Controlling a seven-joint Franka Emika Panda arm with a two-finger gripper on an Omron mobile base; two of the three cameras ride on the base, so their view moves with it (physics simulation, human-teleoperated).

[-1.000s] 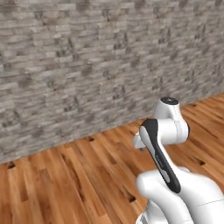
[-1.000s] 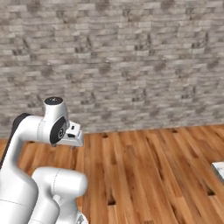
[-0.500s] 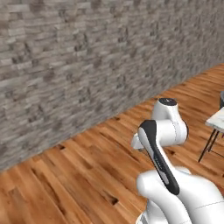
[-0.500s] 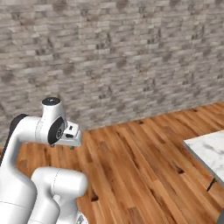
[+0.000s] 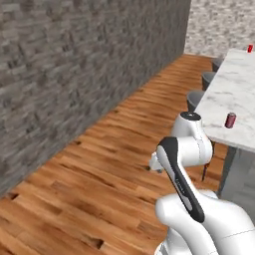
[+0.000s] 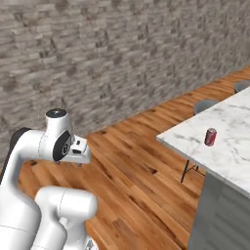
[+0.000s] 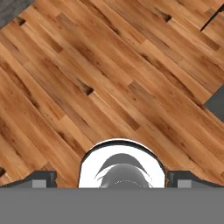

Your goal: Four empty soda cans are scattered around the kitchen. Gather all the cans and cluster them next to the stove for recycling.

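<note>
A dark red soda can (image 5: 230,120) (image 6: 210,137) stands upright near the edge of a white marble counter (image 5: 234,84) (image 6: 229,146). A second red soda can (image 5: 250,48) stands at the counter's far end. My gripper (image 6: 79,152) (image 5: 155,163) hangs folded close to the arm, above the wood floor and well short of the counter. In the hand view the gripper (image 7: 112,180) looks straight down at floorboards, its tips far apart and nothing between them. The stove is out of view.
A grey brick wall (image 5: 74,74) (image 6: 97,58) runs along the left. Grey stools (image 5: 198,99) (image 6: 205,105) stand tucked at the counter's edge, and a dark stool leg (image 6: 185,171) reaches the floor. Wood floor (image 5: 99,164) lies open between wall and counter.
The whole picture has shifted, so the base has turned: the brick wall slid left, and the marble counter with cans and stools came in from the right. The arm's pose is unchanged.
</note>
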